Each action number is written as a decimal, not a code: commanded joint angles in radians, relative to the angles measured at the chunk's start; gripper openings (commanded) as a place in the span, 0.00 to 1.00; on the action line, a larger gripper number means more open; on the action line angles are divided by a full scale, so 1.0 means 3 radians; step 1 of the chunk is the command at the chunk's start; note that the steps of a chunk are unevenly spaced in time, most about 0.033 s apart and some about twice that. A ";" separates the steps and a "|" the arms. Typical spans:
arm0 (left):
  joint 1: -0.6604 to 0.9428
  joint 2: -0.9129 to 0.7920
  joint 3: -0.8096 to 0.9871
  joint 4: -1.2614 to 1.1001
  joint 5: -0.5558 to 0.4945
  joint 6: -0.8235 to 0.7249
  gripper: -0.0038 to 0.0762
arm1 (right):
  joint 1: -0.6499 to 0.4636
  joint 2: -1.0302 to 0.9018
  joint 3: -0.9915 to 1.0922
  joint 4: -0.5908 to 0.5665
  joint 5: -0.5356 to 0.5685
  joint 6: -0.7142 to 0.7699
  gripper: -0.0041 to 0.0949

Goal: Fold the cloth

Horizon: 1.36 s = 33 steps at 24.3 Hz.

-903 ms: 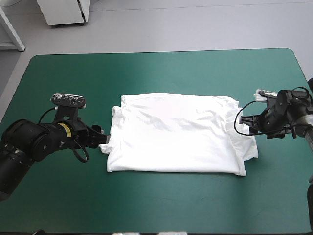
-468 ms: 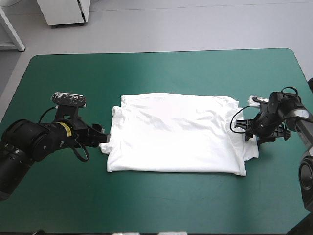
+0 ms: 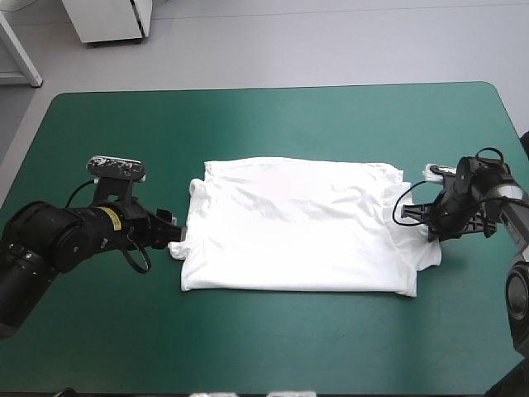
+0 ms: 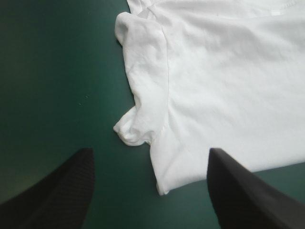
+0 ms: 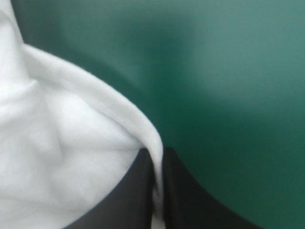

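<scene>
White creased T-shirt (image 3: 297, 225), flat rectangle; left gripper (image 4: 148, 152) wide apart at its sleeve, right gripper (image 5: 156, 160) clamped on its edge.

The table (image 3: 273, 116) in front of me has a teal-green cover (image 4: 57, 71) and round corners. One white T-shirt (image 3: 293, 231) lies on it, near the middle. It is spread out flat in a wide shape, long from my left to my right. Its top has soft wrinkles. At my left end a sleeve (image 4: 143, 90) is bunched up, with a little lump at its tip, and it rests on the cover. At my right end the cloth lies in a few layers. Green shows on every side of the T-shirt.
</scene>
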<state>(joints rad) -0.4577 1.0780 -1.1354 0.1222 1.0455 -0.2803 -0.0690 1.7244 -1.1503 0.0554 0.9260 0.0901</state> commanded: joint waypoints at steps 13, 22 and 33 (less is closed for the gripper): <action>-0.0020 -0.0045 -0.0110 -0.0012 -0.0159 -0.0003 0.66 | 0.0457 -0.0659 -0.0240 0.0987 -0.0080 -0.0300 0.02; -0.0020 -0.0045 -0.0110 -0.0012 -0.0153 -0.0003 0.66 | 0.1050 -0.0147 -0.0240 0.1207 -0.0463 -0.0319 0.02; -0.0020 -0.0045 -0.0110 -0.0012 -0.0153 -0.0003 0.60 | 0.1067 -0.0128 -0.0240 0.1385 -0.0187 -0.0475 0.46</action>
<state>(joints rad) -0.4577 1.0780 -1.1354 0.1215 1.0455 -0.2803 0.2512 1.7440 -1.1923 0.4273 0.8491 -0.0203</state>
